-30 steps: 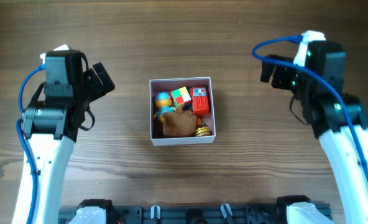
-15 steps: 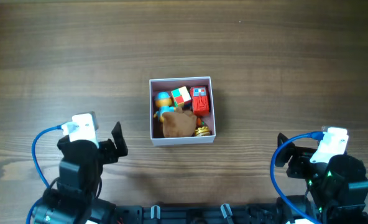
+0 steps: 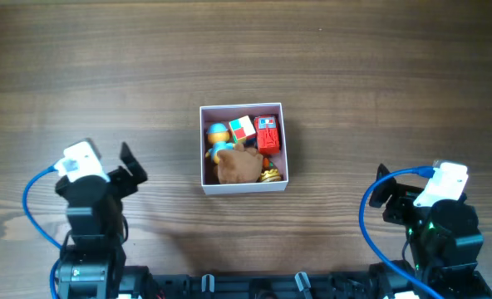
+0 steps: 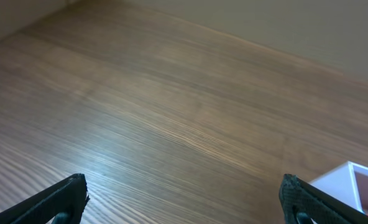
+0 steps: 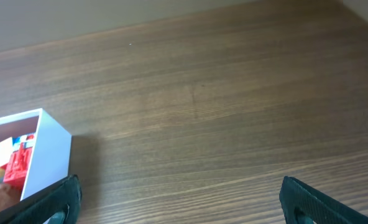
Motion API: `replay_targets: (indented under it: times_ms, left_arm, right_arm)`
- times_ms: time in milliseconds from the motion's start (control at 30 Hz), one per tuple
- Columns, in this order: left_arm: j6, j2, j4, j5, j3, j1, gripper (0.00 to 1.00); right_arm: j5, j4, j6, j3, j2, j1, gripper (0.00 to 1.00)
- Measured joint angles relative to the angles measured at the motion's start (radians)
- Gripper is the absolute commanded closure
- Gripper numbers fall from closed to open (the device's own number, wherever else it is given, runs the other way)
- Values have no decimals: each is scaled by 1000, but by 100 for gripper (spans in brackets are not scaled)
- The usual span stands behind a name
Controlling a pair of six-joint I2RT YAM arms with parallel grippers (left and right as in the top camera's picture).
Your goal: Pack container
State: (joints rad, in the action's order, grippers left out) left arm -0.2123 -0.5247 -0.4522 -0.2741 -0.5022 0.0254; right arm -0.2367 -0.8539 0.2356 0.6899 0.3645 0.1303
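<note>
At table [image 3: 354, 83] centre, the container [image 3: 243, 188] holds several toys [image 3: 242, 145]. My left gripper [image 4: 184, 200] and right gripper [image 5: 181, 199] hang well apart from it, jaws spread, empty — packing looks finished; I judge no further pick needed.

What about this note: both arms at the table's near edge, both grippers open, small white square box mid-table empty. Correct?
Not empty. The overhead view shows the small white square box holding toys, among them a brown plush and a red block. The rest stands: left gripper and right gripper open.
</note>
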Motion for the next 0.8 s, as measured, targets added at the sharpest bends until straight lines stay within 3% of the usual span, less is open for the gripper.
replay_targets:
  times_ms: [200,400,600,800]
  left_arm:
    - [40,22,18,105,0,67,0]
    - [80,218,-8,127,2,66,0]
    - [81,284,-26,167,2,66,0]
    - [81,293,-27,172,2,66,0]
  right_arm:
    - [-19,24,10,-16,0,0,0]
    - [-19,36,-14,-16,0,0,0]
    - [-3,9,-67,-16,-5,0,0]
    - [-23,-16,-24,-14,-112,0,0]
